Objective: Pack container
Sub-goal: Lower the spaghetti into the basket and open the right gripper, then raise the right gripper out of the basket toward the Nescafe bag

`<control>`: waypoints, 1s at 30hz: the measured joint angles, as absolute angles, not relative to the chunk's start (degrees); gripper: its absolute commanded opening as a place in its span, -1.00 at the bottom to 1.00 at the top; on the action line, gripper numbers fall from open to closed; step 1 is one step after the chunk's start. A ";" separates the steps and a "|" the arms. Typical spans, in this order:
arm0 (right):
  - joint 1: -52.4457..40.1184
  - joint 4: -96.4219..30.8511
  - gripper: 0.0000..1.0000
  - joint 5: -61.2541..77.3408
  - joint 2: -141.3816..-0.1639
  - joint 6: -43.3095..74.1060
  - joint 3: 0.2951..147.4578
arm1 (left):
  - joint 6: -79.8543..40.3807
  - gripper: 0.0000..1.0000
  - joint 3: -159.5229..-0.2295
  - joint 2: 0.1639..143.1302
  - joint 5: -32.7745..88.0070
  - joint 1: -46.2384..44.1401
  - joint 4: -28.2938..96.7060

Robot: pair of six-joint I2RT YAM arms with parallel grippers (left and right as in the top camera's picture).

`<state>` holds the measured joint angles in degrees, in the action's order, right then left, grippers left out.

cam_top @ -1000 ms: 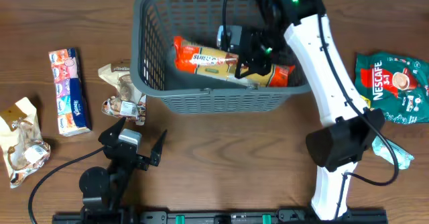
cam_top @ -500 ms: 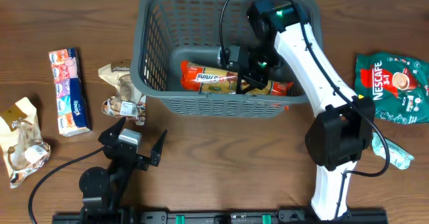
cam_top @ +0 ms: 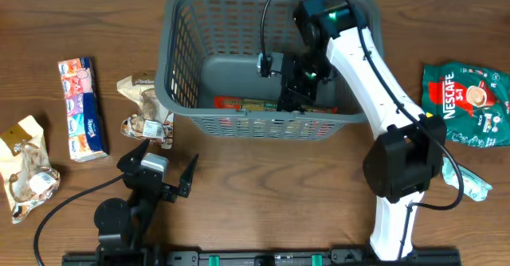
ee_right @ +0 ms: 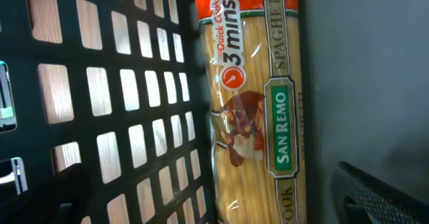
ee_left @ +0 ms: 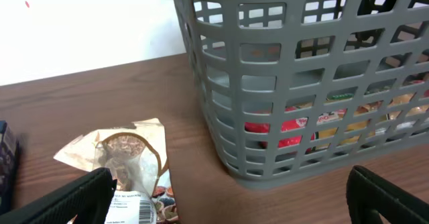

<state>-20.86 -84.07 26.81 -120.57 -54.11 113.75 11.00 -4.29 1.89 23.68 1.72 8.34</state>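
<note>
The container point(cam_top: 182, 51) sits at the far middle of the counter point(cam_top: 263, 194), long axis running left to right. My right pincer point(cam_top: 292, 89) hangs inside it, so my way out is straight up past the rim. That pincer is spread wide and grips nothing: my wrist view shows the spaghetti point(ee_right: 258, 103) flat on the base, tight along the near wall and parallel to that long axis. My left pincer point(cam_top: 163, 162) is also spread and empty (low at the near side), with the snack packet point(cam_top: 145, 107) just ahead of it, beside the container's left near corner; I judge my left arm the nearer for that one. Half a second ago the spaghetti was up in my grip, showing above the near wall; now it lies down behind the slats
</note>
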 measured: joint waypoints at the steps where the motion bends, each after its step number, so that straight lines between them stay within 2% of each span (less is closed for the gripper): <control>1: -20.86 -83.59 0.99 26.92 -120.57 -53.71 113.75 | 11.00 0.97 -4.29 1.89 23.68 1.72 8.34; 8: -20.86 -81.69 0.99 27.16 -120.57 -49.69 115.96 | 11.00 0.97 -4.29 1.89 23.68 1.72 8.32; 13: -20.86 -81.58 0.99 26.09 -120.60 -43.81 127.90 | 11.00 0.97 -4.29 1.89 23.68 1.72 8.34; 23: -18.72 -85.62 0.98 11.44 -120.33 -19.46 160.09 | 11.00 0.97 -4.29 1.89 23.68 1.72 8.34; 30: -7.20 -96.66 0.98 2.39 -118.93 -1.98 170.80 | 11.00 0.97 -4.29 1.89 23.68 1.72 8.34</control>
<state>-7.20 -96.66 2.39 -118.93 -1.98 170.80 11.00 -4.29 1.89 23.68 1.72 8.34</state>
